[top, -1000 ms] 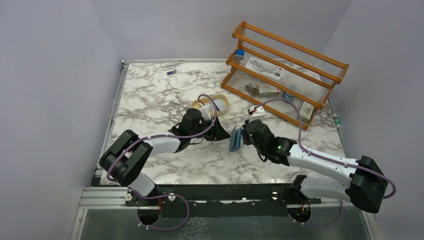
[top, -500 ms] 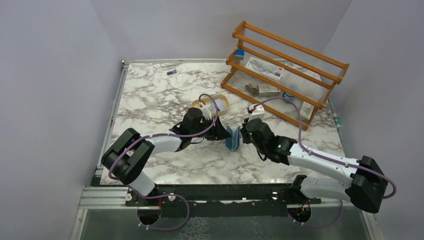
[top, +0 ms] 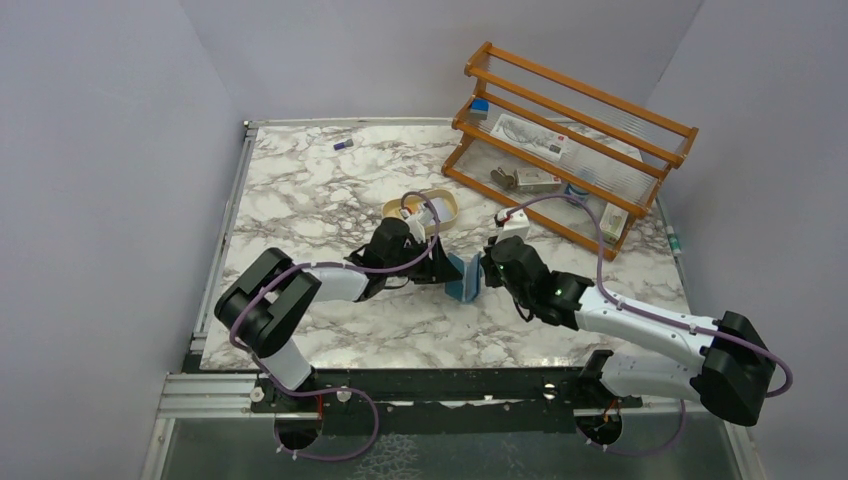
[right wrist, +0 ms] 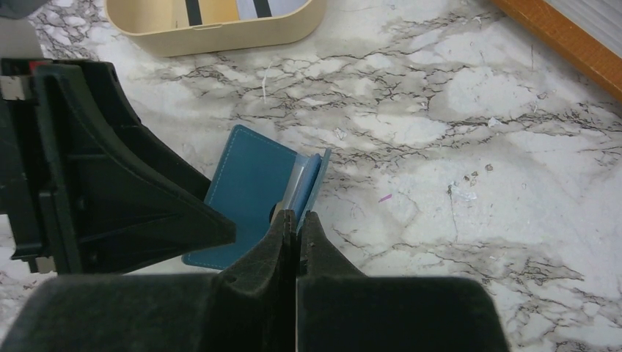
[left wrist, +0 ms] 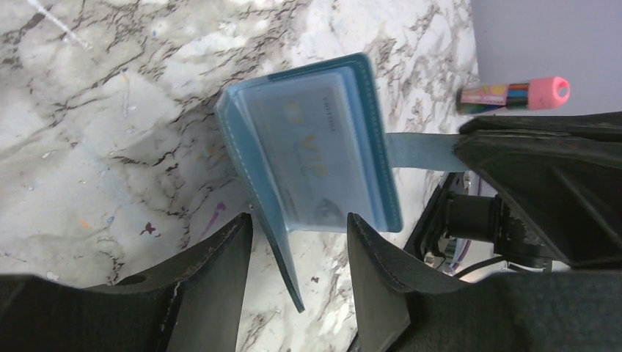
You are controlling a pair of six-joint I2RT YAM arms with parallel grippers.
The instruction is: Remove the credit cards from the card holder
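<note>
The white-and-grey marbled tabletop [top: 330, 200] is closed in by plain pale lilac walls [top: 120, 150] on its left, far and right sides. A black rail [top: 450, 400] along the near edge carries both arm bases.

About the middle of the tabletop the card holder [right wrist: 246, 183] is up on edge and open. Its teal cover faces outward, and a credit card [left wrist: 308, 150] shows through the clear sleeve inside. Just beyond it, toward the far edge, sits a tan oval tray [right wrist: 220, 33] with striped cards [right wrist: 220, 9] lying in it. A wooden rack [top: 590, 90] stands at the far right corner with small packets on its shelves. A small purple thing [top: 343, 145] lies near the far left corner.

The left arm reaches in from the near left, its forearm low over the marble. The left gripper [left wrist: 298, 220] has its fingers apart, with the holder's lower cover edge between them; I cannot tell whether they touch it. The right arm stretches in from the near right corner. The right gripper [right wrist: 295, 218] is pinched tight on the holder's tab.
</note>
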